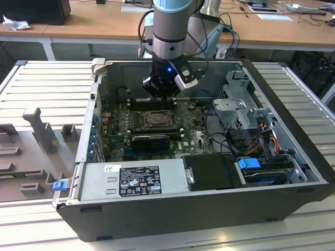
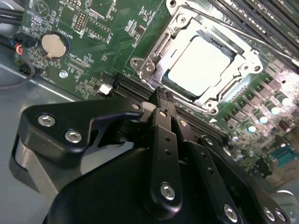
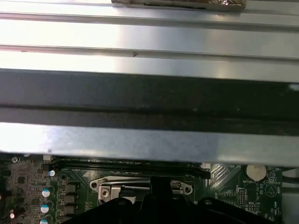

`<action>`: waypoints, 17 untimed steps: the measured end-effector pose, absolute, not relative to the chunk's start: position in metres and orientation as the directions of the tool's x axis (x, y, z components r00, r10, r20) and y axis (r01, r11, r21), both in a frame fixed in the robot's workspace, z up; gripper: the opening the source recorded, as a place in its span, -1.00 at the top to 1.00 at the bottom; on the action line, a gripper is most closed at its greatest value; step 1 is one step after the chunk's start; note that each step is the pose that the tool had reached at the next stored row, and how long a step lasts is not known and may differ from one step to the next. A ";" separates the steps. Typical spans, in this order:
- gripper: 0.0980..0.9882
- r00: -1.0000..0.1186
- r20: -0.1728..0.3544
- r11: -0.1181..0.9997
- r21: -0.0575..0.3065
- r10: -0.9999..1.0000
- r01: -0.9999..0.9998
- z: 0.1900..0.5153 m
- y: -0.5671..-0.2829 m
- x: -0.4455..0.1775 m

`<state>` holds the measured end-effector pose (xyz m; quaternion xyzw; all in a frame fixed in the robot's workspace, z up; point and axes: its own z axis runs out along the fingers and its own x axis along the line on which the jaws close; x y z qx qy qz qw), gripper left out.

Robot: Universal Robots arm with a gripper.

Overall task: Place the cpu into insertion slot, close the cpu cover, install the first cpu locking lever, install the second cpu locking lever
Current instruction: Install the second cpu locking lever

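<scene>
Cpu (image 2: 202,63): pale silvery square chip, seated flat in the insertion slot (image 2: 243,56) on the green circuit board (image 2: 93,60), seen in the second wrist view. In the exterior view the slot (image 1: 156,119) sits mid-board inside the open computer case (image 1: 209,209).

Cpu cover (image 2: 187,32): silvery metal frame with a square cut-out, lying down over the chip's edges; the chip's face shows through the opening. In the first wrist view the frame's near edge (image 3: 140,185) appears just past the fingers.

Gripper (image 2: 161,95): black fingers (image 2: 163,135) pressed together, nothing between them, tips just beside the socket's frame corner in the second wrist view. In the exterior view the gripper (image 1: 161,94) hangs above the board, at the far side of the socket, with a blue light lit on the wrist.

Surroundings: round coin battery (image 2: 51,44) on the board, well apart from the socket; long black memory slots (image 2: 261,23) beside the socket; grey power supply (image 1: 131,180) at the case's near side; ribbed metal tabletop (image 1: 42,83) under the case.
</scene>
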<state>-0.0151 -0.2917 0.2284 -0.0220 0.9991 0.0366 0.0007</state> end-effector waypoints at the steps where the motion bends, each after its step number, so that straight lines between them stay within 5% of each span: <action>1: 0.98 -0.999 -0.003 0.996 0.073 -0.044 -0.044 0.230 -0.292 -0.015; 17: 0.98 -0.999 -0.003 0.997 0.070 -0.044 -0.044 0.243 -0.321 -0.015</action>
